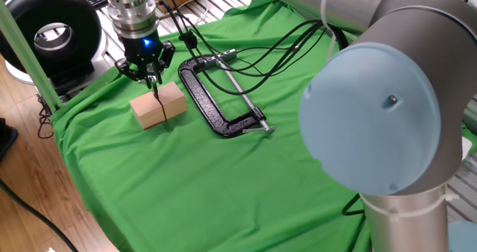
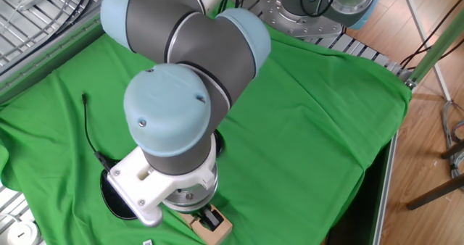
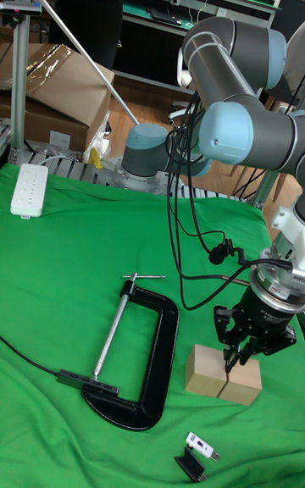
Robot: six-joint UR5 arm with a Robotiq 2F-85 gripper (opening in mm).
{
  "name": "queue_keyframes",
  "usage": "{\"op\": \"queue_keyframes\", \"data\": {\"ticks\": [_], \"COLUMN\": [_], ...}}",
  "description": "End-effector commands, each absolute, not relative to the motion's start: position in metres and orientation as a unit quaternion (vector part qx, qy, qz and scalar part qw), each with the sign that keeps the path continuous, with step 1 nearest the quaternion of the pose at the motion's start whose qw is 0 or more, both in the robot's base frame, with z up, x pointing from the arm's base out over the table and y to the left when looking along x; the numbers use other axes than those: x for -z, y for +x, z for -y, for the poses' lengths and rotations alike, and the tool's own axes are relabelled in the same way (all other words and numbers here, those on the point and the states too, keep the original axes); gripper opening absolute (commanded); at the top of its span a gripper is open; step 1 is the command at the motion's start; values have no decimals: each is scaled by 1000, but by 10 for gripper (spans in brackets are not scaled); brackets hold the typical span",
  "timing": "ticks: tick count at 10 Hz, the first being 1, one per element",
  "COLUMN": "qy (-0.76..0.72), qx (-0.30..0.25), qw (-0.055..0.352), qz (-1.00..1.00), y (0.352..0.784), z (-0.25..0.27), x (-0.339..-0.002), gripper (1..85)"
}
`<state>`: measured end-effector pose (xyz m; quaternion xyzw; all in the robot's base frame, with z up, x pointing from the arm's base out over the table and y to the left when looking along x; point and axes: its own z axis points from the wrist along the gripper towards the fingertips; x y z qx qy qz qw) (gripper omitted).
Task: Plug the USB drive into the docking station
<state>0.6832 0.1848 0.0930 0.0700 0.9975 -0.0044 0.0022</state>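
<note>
The USB drive (image 1: 156,92) is a slim dark stick standing upright in the gap between two wooden blocks (image 1: 173,97). My gripper (image 1: 153,77) hangs straight above the blocks, its fingers still part open at the stick's top end. The tall fixed view shows the same, gripper (image 3: 234,357) over the USB drive (image 3: 228,371) and the blocks (image 3: 203,369). From the other side my own wrist hides most of the gripper, and only the blocks (image 2: 216,230) and a finger peek out below it. The docking station lies by the clamp's screw.
A black C-clamp (image 1: 216,106) (image 3: 151,365) lies beside the blocks. A small black-and-silver piece (image 3: 200,447) lies in front of them. The flat black docking station on its cable (image 3: 76,380) sits by the clamp's screw. A white power strip (image 3: 27,190) lies at the cloth's edge. Cables (image 1: 276,43) trail across it.
</note>
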Motion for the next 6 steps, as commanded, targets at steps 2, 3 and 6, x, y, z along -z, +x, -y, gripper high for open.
{"op": "queue_keyframes", "data": {"ticks": [2, 3, 6], "qy": [75, 75, 69], "qx": [-6, -4, -4], "qw": [4, 6, 11], "qz": [-997, -997, -998], "y": [681, 682, 685], "z": [-190, -188, -184], "x": [-85, -83, -77], "gripper": [297, 297, 297]}}
